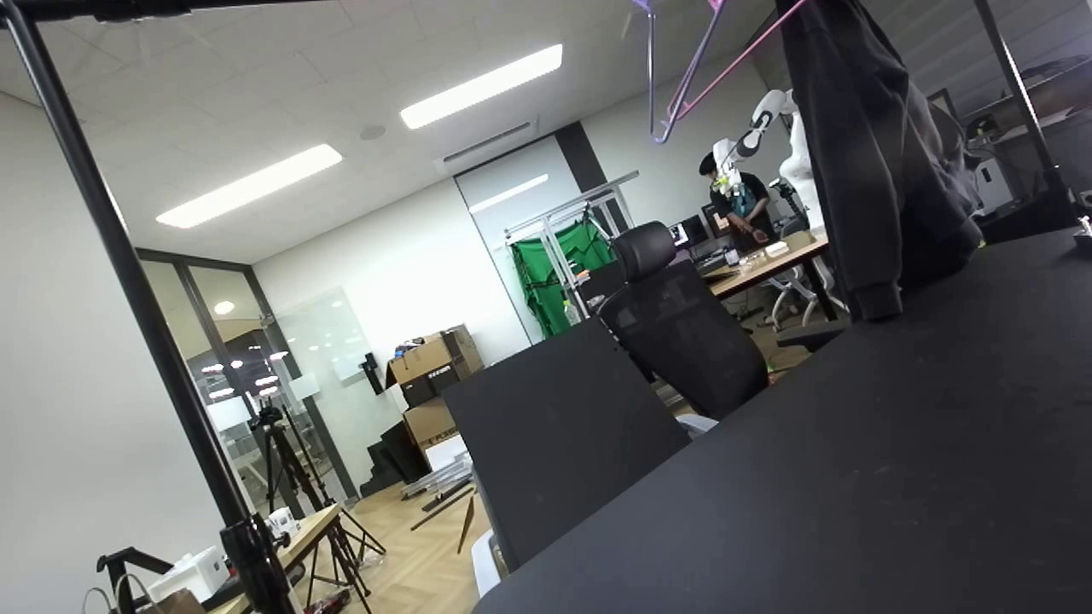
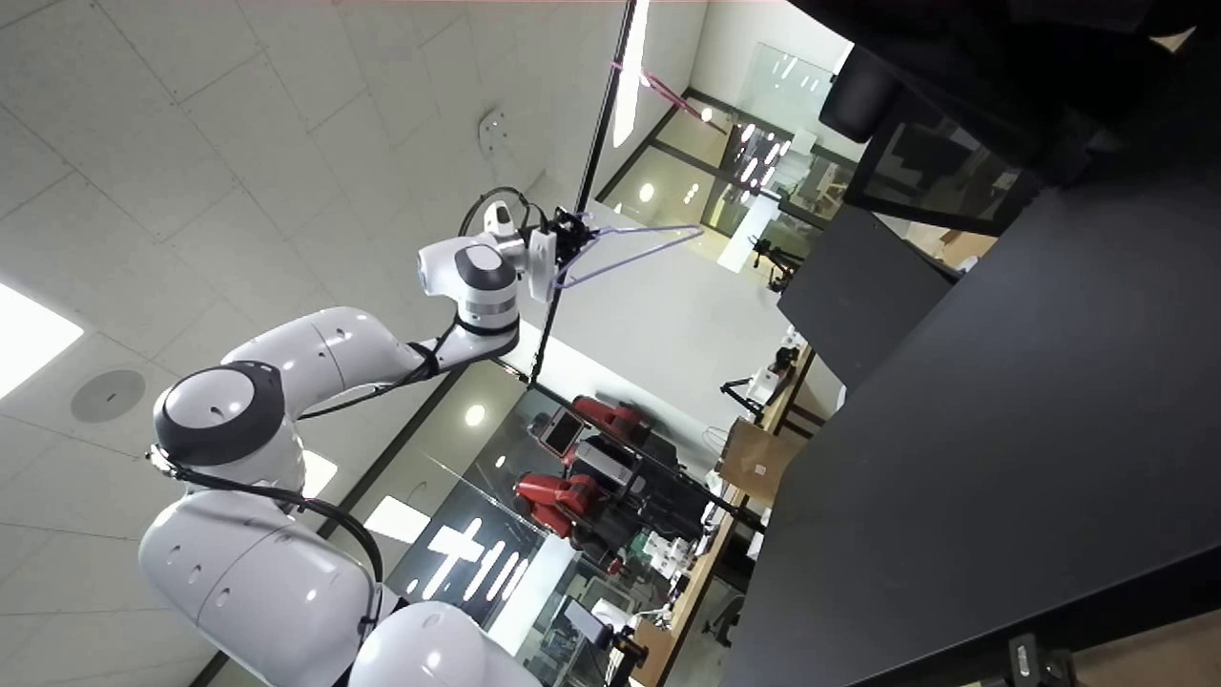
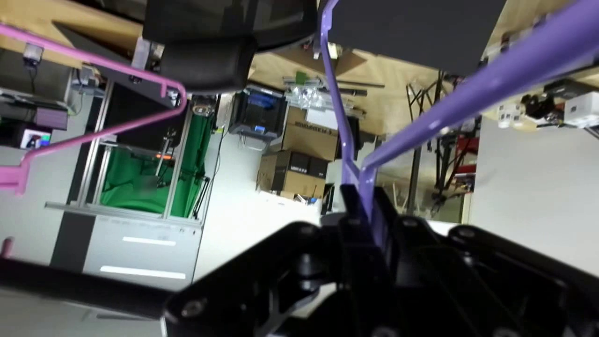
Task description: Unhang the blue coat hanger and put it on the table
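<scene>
Matte black, the worktop [image 2: 1002,429] has not yet been reached, so the setting-down is judged to be wholly left. By the black clothes rail [image 3: 79,288] no certain gap is shown, and whether the unhanging has been finished cannot be told. The lavender-blue coat hanger [image 3: 461,105] is held up in the air, well apart from the worktop and close to the rail. At its neck end it is pinched tight in the hand [image 3: 365,206], by which its hook is hidden in the wrist view. Around these, a dark sweatshirt [image 1: 870,153] is seen hanging at the worktop's edge in an exterior view; it should be given room on the way down. A pink coat hanger [image 3: 105,133], hung farther along the rail, could be snagged if the lavender-blue one is swung that way.
</scene>
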